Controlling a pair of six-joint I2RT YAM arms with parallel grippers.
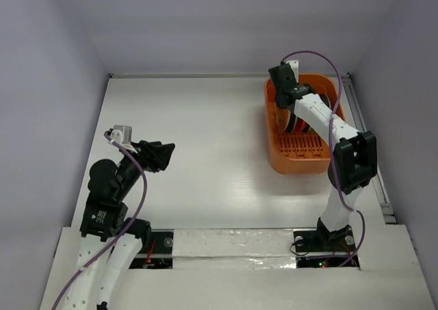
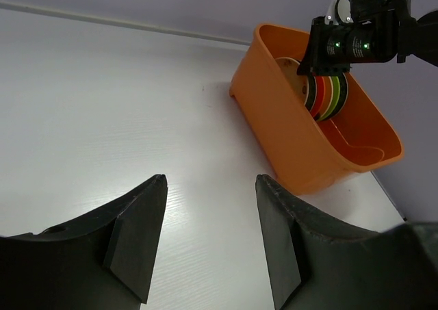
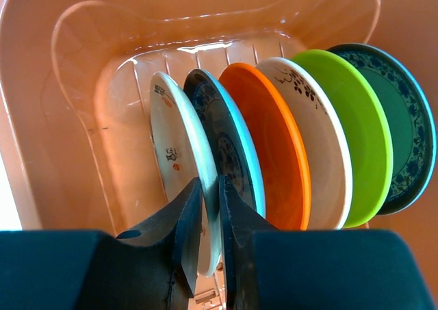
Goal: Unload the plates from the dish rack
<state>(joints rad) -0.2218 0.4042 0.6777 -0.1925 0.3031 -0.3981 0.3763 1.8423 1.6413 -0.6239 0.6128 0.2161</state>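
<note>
Six plates (image 3: 301, 139) stood on edge in the rack (image 3: 41, 84) at the far right of the table (image 2: 102, 105). The right gripper (image 3: 209, 187) was clamped on the rim of the tan end plate (image 3: 171, 142). The left gripper (image 2: 211, 183) hung over the table, fingers apart and empty.

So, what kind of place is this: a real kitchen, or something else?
Probably a robot test cell, not a kitchen: a bare white table, plain pale walls closing it in, a left arm and right arm bolted at its near edge, and an orange dish rack of plates.
</note>
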